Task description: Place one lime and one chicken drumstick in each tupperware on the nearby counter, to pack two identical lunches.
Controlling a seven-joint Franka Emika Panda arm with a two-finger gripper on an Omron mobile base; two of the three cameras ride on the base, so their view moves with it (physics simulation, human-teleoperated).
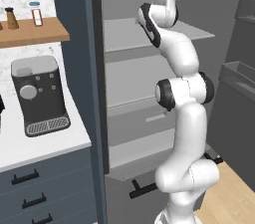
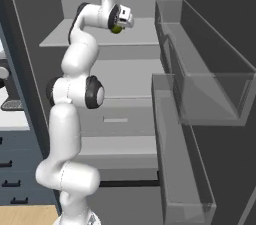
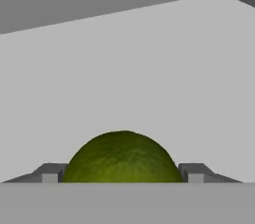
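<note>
A dull green lime (image 3: 122, 158) sits between my two finger tips, with a dark fingertip (image 3: 50, 173) pressed against each side of it. My gripper (image 2: 119, 28) is shut on the lime (image 2: 117, 30) and is held high inside the open fridge, just above its upper grey shelf (image 2: 140, 36). A stretch of the white counter (image 1: 45, 143) over dark drawers lies to the left of the fridge. The chicken drumsticks and both tupperwares are out of view.
A grey coffee machine (image 1: 39, 93) stands on the counter under a wooden wall shelf (image 1: 32, 33) with small bottles. The open fridge door carries clear bins (image 2: 210, 74) on the right. Lower fridge shelves (image 2: 125, 84) and a drawer sit beneath the hand.
</note>
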